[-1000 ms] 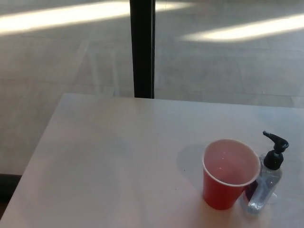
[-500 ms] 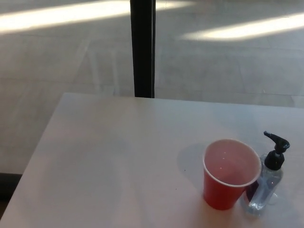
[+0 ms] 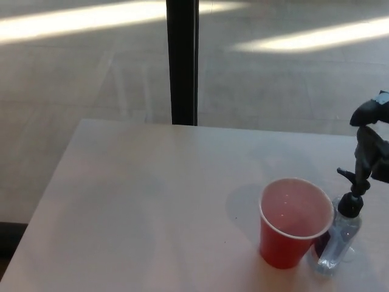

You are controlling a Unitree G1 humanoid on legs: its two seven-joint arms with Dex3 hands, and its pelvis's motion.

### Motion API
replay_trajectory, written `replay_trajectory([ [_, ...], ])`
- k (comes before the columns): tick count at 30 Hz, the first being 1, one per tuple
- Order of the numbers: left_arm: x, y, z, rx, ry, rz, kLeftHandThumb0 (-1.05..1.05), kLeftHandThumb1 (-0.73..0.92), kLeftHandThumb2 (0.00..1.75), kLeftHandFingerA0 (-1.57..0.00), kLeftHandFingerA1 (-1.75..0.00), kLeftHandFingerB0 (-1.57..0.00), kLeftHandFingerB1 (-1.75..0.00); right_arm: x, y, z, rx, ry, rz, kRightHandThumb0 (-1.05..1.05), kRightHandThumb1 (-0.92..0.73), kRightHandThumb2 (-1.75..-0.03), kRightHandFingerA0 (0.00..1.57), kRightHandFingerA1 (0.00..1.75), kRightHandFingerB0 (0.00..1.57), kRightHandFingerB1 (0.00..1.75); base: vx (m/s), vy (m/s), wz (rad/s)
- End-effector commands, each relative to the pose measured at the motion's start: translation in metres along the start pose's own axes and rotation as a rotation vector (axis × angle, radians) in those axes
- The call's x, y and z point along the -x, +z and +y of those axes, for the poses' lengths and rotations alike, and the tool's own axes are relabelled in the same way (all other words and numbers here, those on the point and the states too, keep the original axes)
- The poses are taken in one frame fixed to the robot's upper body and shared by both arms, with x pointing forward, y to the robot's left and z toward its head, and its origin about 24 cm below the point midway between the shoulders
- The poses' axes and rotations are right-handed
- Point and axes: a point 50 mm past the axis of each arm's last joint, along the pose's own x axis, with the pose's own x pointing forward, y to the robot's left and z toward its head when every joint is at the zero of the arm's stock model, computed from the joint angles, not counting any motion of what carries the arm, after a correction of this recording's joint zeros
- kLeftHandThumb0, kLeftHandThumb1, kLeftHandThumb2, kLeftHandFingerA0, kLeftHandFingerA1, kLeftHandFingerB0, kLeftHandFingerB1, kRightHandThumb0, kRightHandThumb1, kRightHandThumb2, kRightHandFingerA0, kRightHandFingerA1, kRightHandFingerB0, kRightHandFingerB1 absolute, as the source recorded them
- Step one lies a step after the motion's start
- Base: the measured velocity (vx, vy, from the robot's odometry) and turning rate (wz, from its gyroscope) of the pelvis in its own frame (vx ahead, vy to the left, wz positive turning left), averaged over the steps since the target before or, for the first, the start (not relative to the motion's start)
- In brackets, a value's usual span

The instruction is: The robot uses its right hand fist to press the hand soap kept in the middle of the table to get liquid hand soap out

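The hand soap (image 3: 341,236) is a small clear bottle with a black pump (image 3: 352,198). It stands upright on the white table (image 3: 152,201) near the right front. A red plastic cup (image 3: 293,224) stands right beside it on the left, hiding part of the bottle. My right hand (image 3: 369,143) comes in at the right edge of the head view, just above and slightly behind the pump. Its lowest part reaches down close to the pump's nozzle, and the picture edge cuts off much of the hand. The left hand does not show.
A black vertical post (image 3: 182,61) stands behind the table's far edge, with grey floor and bright light strips beyond it. The table's left edge runs diagonally toward the lower left corner.
My right hand has entered from the right edge and now hangs above the pump; it was absent in both earlier frames. Bottle and cup have not moved.
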Motion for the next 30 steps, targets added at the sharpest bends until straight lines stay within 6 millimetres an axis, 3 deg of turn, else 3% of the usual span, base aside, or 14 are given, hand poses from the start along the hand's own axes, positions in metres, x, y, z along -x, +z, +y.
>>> replay_trajectory([
  [1,0.001,0.002,0.006,-0.021,0.014,-0.008,-0.18,0.42,0.94,-0.67,-0.85,-0.53,-0.76,0.004,-0.003,0.001,0.047,0.006,-0.006,-0.21,-0.55,-1.21,0.99,1.75,0.76,1.48,0.0,0.0,0.0],
  [11,0.001,0.001,0.004,-0.013,0.006,-0.008,-0.18,0.41,0.96,-0.66,-0.84,-0.52,-0.76,0.008,-0.016,0.008,0.046,0.025,0.036,-0.25,-0.56,-1.21,0.98,1.75,0.72,1.56,0.0,0.0,0.0],
  [18,0.0,0.003,0.003,-0.023,0.009,-0.002,-0.18,0.44,0.96,-0.63,-0.82,-0.55,-0.76,0.011,-0.031,0.014,0.022,0.046,0.072,-0.22,-0.6,-1.12,0.98,1.75,0.77,1.42,0.0,0.0,0.0],
  [19,0.0,0.003,0.003,-0.023,0.009,-0.001,-0.17,0.45,0.95,-0.65,-0.83,-0.53,-0.75,0.011,-0.031,0.014,0.023,0.047,0.072,-0.13,-0.55,-1.1,0.99,1.75,0.81,1.38,0.0,0.0,0.0],
  [20,0.0,0.003,0.003,-0.025,0.011,0.0,-0.18,0.44,0.95,-0.65,-0.83,-0.53,-0.76,0.011,-0.033,0.015,0.032,0.056,0.075,-0.2,-0.62,-1.12,1.0,1.75,0.78,1.43,0.0,0.0,0.0],
  [30,0.0,0.004,0.004,-0.008,0.005,0.004,-0.2,0.45,0.96,-0.62,-0.81,-0.5,-0.74,0.019,-0.053,0.015,0.124,0.091,0.149,-0.21,-0.6,-1.14,0.96,1.75,0.75,1.5,0.0,0.0,0.0],
])
